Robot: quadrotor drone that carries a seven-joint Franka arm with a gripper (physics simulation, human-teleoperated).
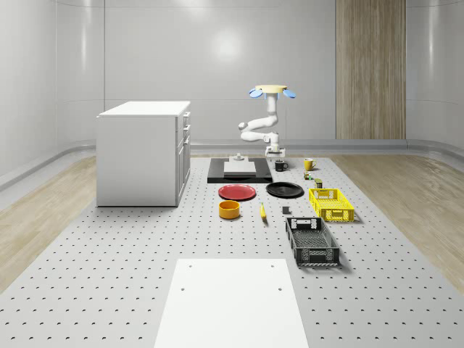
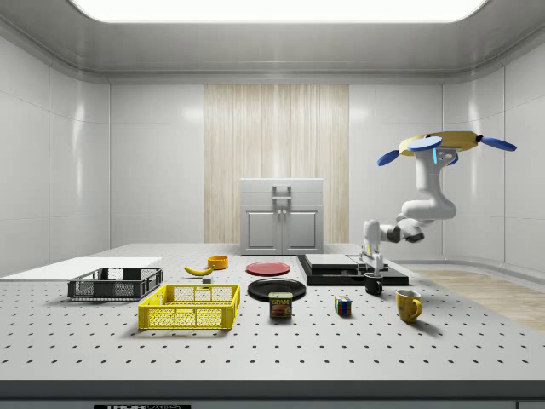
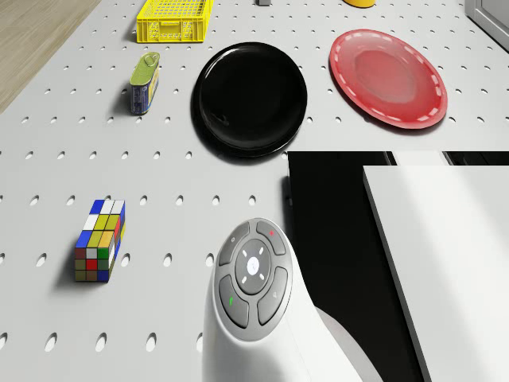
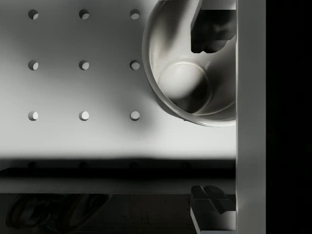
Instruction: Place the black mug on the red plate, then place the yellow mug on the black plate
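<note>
Drone (image 1: 270, 90) hovering high above the table's far end, over the black slab (image 1: 240, 171); arm bent down from it. Gripper (image 2: 372, 264) poised just above the black mug (image 2: 374, 284), beside the slab's edge. In the wrist view, 2 fingertips (image 4: 209, 31) spread apart, 1 over the mug's (image 4: 187, 73) open mouth, the other over the slab side; jaws open, nothing held.

Black mug upright on the table, beside the slab, not touching the plates. Yellow mug (image 2: 408, 305) upright too, nearer the table's edge on the whole-scene view's right, well apart from the black mug. Red plate (image 3: 388, 77) and black plate (image 3: 253, 99) side by side toward the table's middle, both bare. Can (image 3: 145, 83) and cube (image 3: 99, 240) near the black plate. Yellow basket (image 1: 331, 204) and black basket (image 1: 312, 241) along the whole-scene view's right edge. Orange bowl (image 1: 230, 209) and banana (image 1: 262, 212) near the red plate. White cabinet (image 1: 143, 153) at the whole-scene view's left.
</note>
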